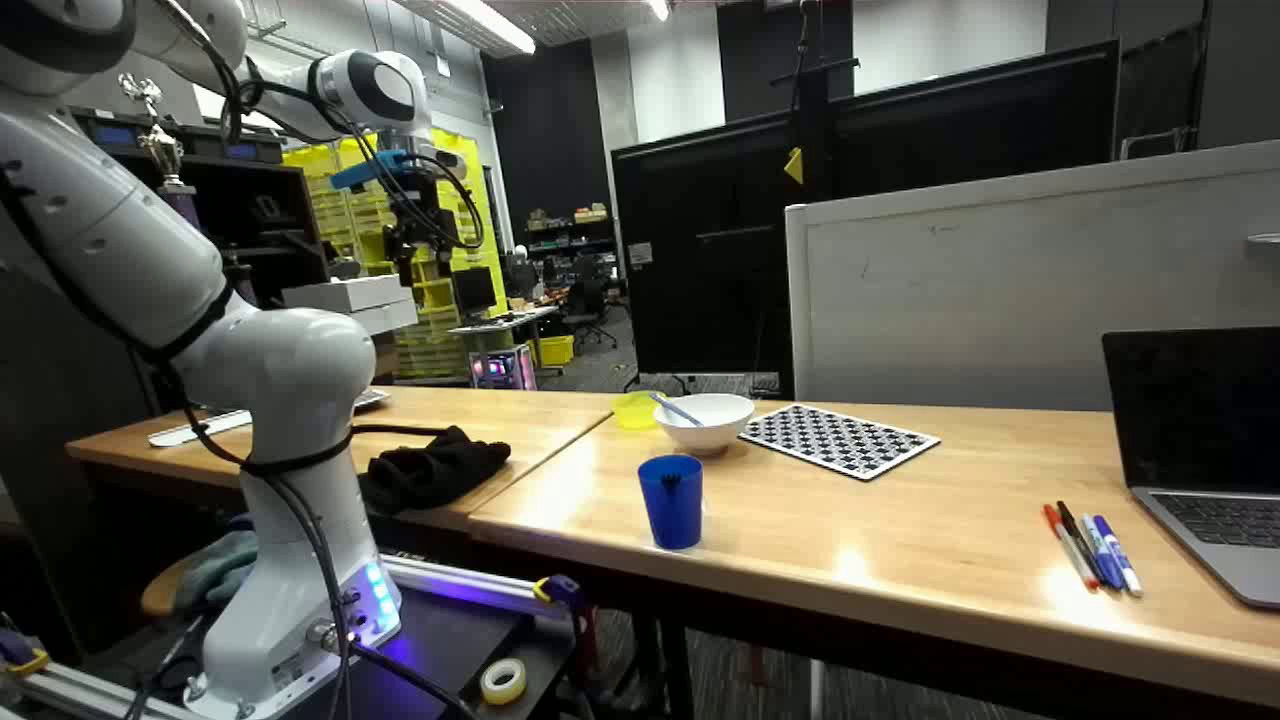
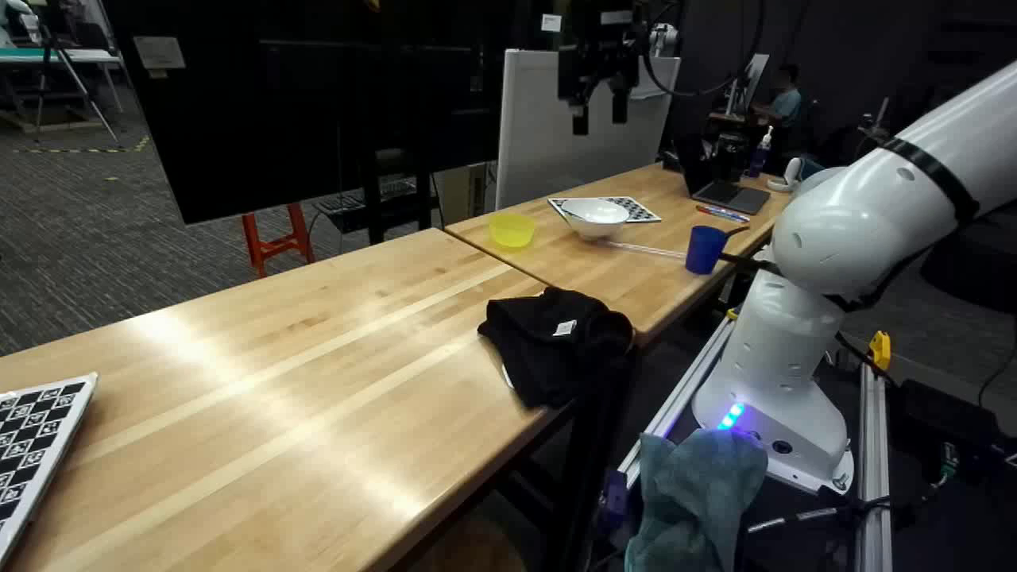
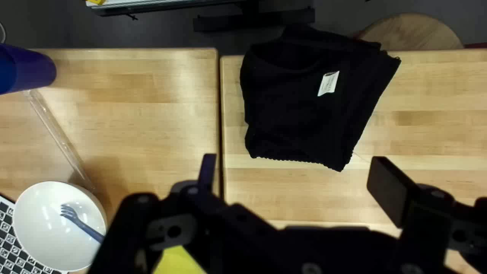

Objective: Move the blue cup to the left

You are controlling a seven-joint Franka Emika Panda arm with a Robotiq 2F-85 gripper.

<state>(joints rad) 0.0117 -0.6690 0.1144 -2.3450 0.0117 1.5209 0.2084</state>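
Observation:
The blue cup (image 1: 672,510) stands upright near the front edge of the wooden table, and it also shows in an exterior view (image 2: 703,251). A dark thin thing shows at its mouth. In the wrist view the cup (image 3: 31,70) is at the upper left, cut off by the frame edge. My gripper (image 2: 601,117) is high above the tables, well away from the cup. In the wrist view its two fingers (image 3: 293,163) are wide apart with nothing between them; the table and a black cloth (image 3: 304,102) lie below.
A white bowl (image 1: 708,422) with a fork stands behind the cup, next to a yellow bowl (image 2: 512,230) and a checkered board (image 1: 840,440). A clear strip (image 3: 59,133) lies between cup and white bowl. Pens (image 1: 1090,548) and a laptop (image 1: 1200,450) are farther along the table.

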